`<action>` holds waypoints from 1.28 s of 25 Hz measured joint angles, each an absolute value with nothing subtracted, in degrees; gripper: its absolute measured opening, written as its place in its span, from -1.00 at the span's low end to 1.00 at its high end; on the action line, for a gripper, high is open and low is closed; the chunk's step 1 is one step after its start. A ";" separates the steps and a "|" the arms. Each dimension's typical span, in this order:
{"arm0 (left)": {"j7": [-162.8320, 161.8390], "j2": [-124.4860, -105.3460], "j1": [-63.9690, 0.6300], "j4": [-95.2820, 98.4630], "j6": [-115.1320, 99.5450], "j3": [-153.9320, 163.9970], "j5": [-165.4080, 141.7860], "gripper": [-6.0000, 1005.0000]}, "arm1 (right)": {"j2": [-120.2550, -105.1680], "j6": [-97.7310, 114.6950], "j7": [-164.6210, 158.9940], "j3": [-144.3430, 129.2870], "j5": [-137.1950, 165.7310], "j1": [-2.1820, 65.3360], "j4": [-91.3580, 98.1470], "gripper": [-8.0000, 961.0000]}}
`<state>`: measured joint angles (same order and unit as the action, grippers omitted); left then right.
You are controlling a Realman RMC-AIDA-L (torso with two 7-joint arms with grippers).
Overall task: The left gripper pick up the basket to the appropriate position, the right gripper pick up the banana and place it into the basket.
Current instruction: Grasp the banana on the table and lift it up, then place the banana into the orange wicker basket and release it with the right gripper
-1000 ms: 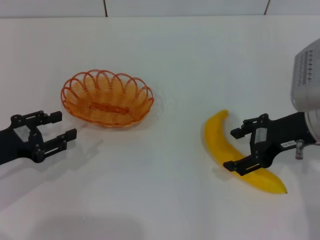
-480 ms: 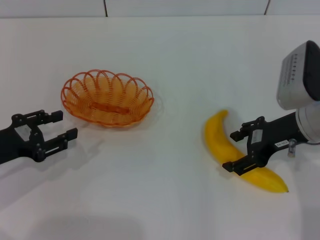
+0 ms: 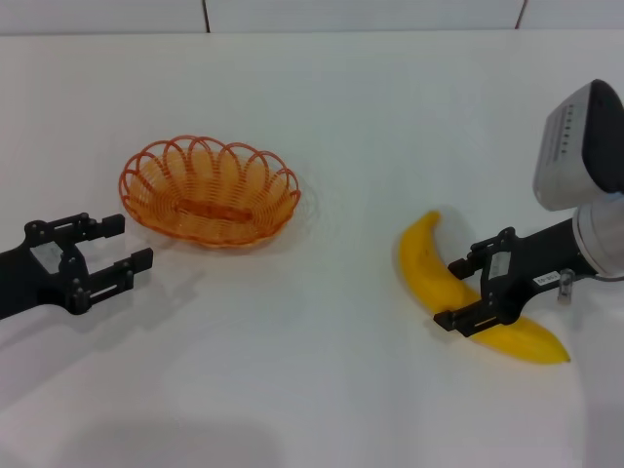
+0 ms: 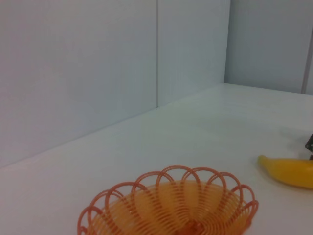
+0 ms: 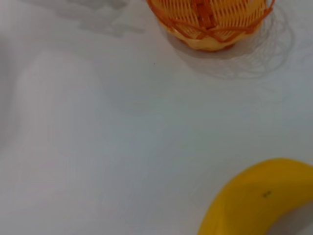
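The orange wire basket (image 3: 209, 191) sits on the white table, left of centre; it also shows in the left wrist view (image 4: 171, 205) and the right wrist view (image 5: 211, 19). My left gripper (image 3: 115, 244) is open, low over the table just left of the basket and apart from it. The yellow banana (image 3: 429, 278) lies at the right, also seen as the banana (image 4: 288, 170) and close up as the banana (image 5: 259, 200). My right gripper (image 3: 458, 290) is open, with its fingers straddling the banana's middle.
The white table (image 3: 322, 117) stretches behind and between the two things. A pale wall with panel seams (image 4: 157, 54) bounds its far edge. The right arm's silver-grey wrist housing (image 3: 580, 146) stands above the banana's right end.
The right gripper has come down lower around the banana's middle, and its wrist housing has swung left into view. The banana's right end has shifted slightly. The left gripper has hardly moved.
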<state>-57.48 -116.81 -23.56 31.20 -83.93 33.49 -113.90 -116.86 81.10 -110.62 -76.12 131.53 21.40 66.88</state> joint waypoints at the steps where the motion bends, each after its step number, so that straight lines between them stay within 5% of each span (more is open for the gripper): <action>1: -57.48 -116.81 -23.56 31.20 -83.93 33.49 -113.90 0.18 | -116.85 81.21 -110.63 -76.01 131.53 21.41 66.88 0.77; 16: -57.18 -116.76 -23.57 30.23 -83.48 33.49 -113.91 0.18 | -116.83 83.22 -110.66 -68.66 128.93 21.00 70.48 0.01; 32: -57.13 -116.82 -23.86 30.21 -83.41 33.50 -113.99 0.18 | -117.03 66.81 -109.93 -85.53 116.59 26.49 73.67 0.07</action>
